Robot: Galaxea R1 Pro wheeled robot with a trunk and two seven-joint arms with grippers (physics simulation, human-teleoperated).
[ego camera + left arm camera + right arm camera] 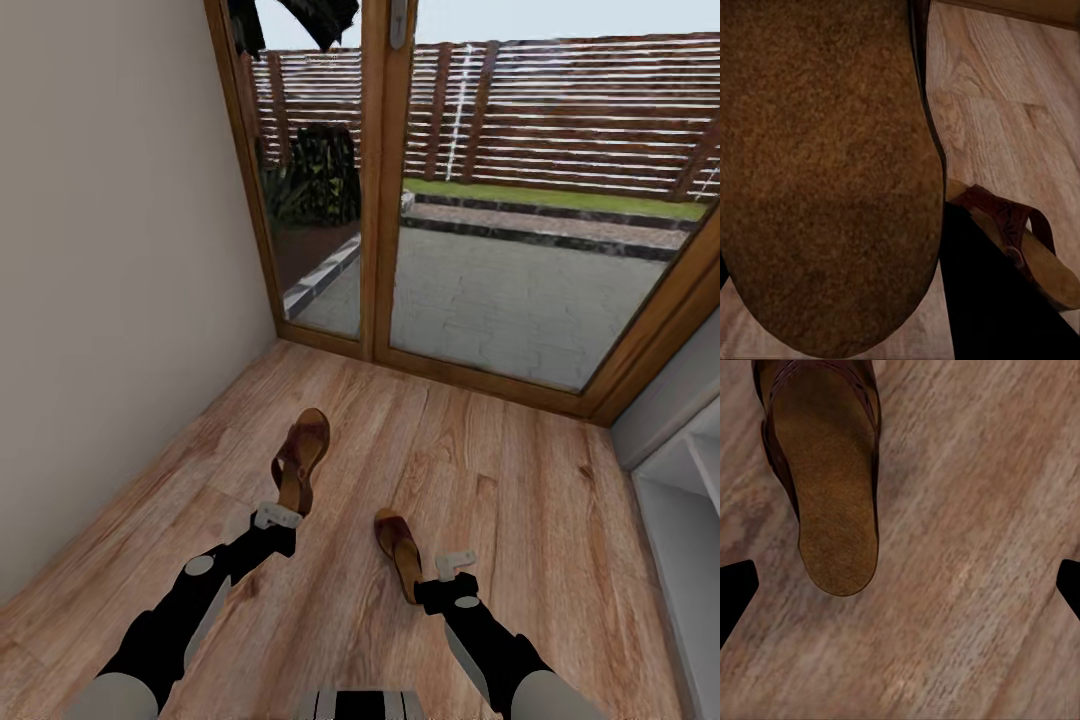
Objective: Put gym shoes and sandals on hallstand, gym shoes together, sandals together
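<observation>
— Where do we stand with the shoes?

— Early, as far as we can judge. Of the two brown sandals, only the near one lies on the wood-plank corridor floor (520, 480); the far one is held up in our left gripper: the far sandal (301, 458) left of the head view's centre, the near sandal (399, 551) lower and a little right. They are near each other but apart, and neither is on the rack.

— And the hallstand?

— We see only a pale edge of the hallstand (690, 500) at the right border of the head view, with nothing visibly on it. The gym shoes we cannot report on from here.

— What are our arms doing?

— Our left gripper (273, 520) sits at the heel end of the far sandal. In the left wrist view that sandal's tan footbed (825, 172) looms very close, with the other sandal (1020, 244) at the lower right. Those fingers are closed on the sandal.

— The right one?

— Our right gripper (456, 566) hangs just beside the near sandal's heel end. In the right wrist view its dark fingertips (735, 585) sit at opposite edges, spread wide with mostly bare floor between them, and the sandal (825, 480) comes in from the upper left, its heel end in the gap as seen here.

— So what remains?

— We judge nearly everything: lifting the near sandal, setting both sandals side by side on the rack, then the two gym shoes likewise.
</observation>
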